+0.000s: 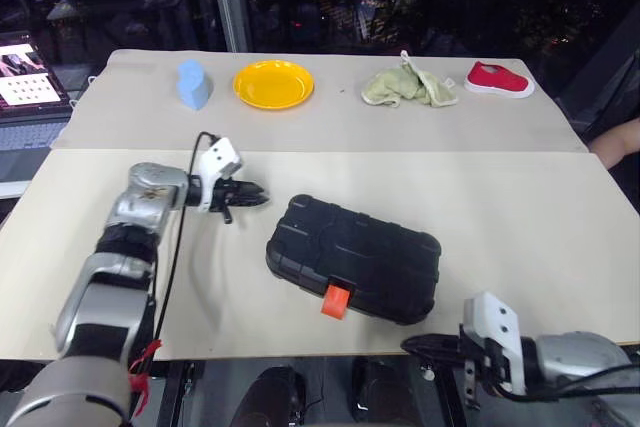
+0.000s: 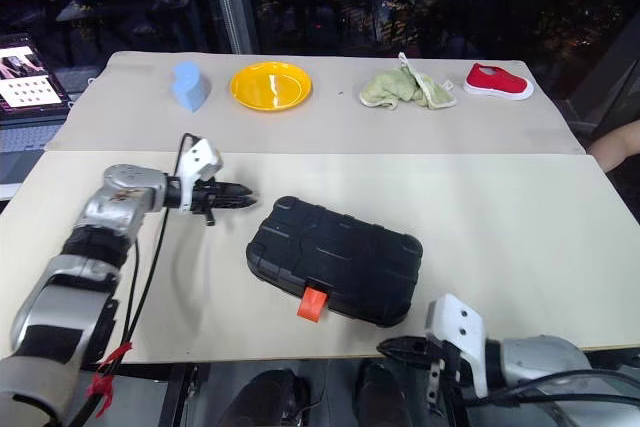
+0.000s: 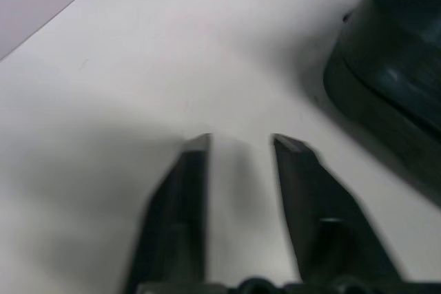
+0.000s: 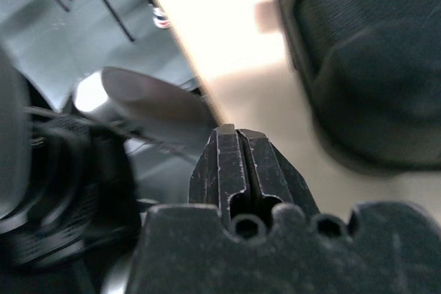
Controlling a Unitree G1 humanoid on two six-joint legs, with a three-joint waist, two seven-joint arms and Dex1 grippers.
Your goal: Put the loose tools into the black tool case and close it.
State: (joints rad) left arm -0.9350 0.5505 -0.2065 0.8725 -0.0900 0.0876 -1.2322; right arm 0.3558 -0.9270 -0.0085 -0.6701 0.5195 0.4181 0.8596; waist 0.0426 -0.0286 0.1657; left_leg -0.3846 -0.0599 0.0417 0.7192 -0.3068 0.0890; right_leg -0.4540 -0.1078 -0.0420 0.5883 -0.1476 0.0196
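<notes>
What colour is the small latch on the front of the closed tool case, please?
Orange latch, clearest in the left eye view.

Both head views look forward and down from above the near edge of the counter [image 1: 520, 227], sharing the closed case [image 1: 352, 257] at its middle. The left wrist view sits low and close over the counter, the case's end just beside it. The right wrist view looks from just above the counter's near edge toward the case.
</notes>
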